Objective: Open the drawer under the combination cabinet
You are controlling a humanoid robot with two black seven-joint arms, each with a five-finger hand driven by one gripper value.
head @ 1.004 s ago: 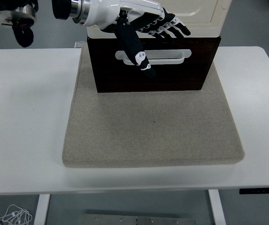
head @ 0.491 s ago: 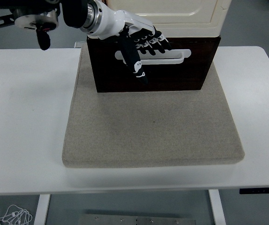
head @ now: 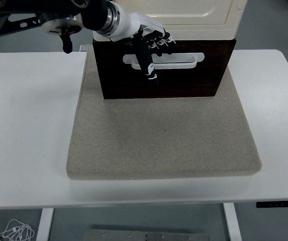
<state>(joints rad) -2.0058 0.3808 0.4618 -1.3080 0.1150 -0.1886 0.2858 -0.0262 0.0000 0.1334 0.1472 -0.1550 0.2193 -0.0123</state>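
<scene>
- Drawer, dark brown, at the far middle of a grey mat, under a cream cabinet.
- White handle across its front.
- Left hand over the handle's left part, fingers open at it; grip itself unclear.
- Mat on white counter; grey floor beyond.

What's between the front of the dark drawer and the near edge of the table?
In the head view, only the grey felt mat lies between the drawer and the table edge, with nothing on it, then a strip of bare white tabletop.
</scene>
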